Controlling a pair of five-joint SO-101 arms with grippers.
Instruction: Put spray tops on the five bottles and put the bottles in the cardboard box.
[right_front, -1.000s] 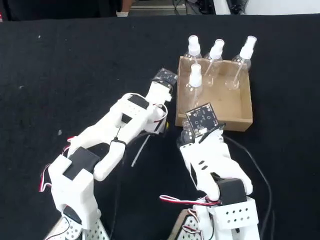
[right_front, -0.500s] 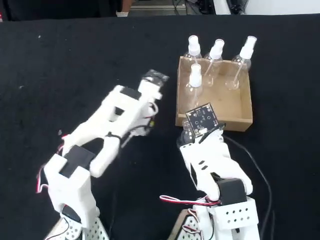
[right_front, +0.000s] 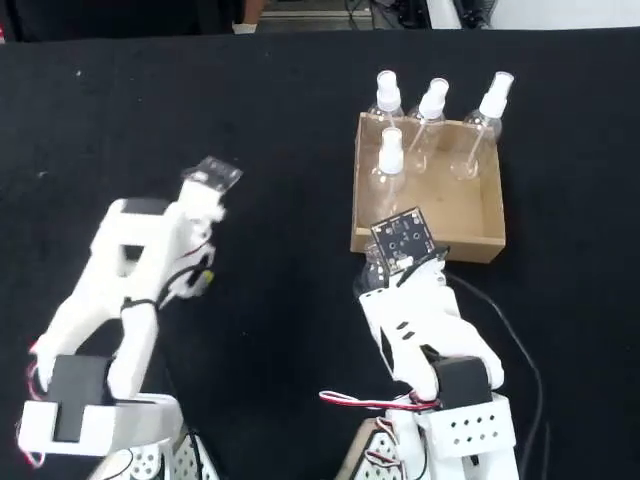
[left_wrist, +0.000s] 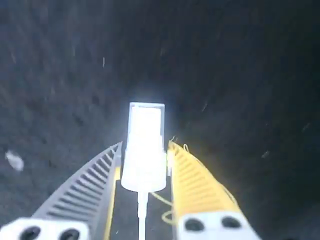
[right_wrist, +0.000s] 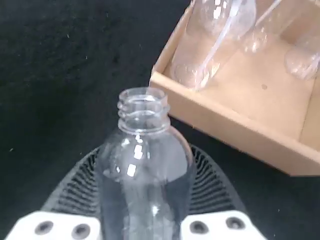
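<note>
- The left arm has swung off toward 9 o'clock in the high view, from just beside the cardboard box (right_front: 470, 243) to well apart from it.
- The left gripper (left_wrist: 144, 144) is clamped on a white spray top (left_wrist: 144, 160).
- The right gripper (right_wrist: 145, 175) has not moved; its fingers grip the uncapped bottle (right_wrist: 143, 125) upright at the box's 7 o'clock corner.
- Four capped bottles (right_front: 389, 160) stand in the box.
- The last top seems to be drawing away from its bottle, so capping is likely delayed.

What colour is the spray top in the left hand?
The spray top is white; left wrist view.
</note>
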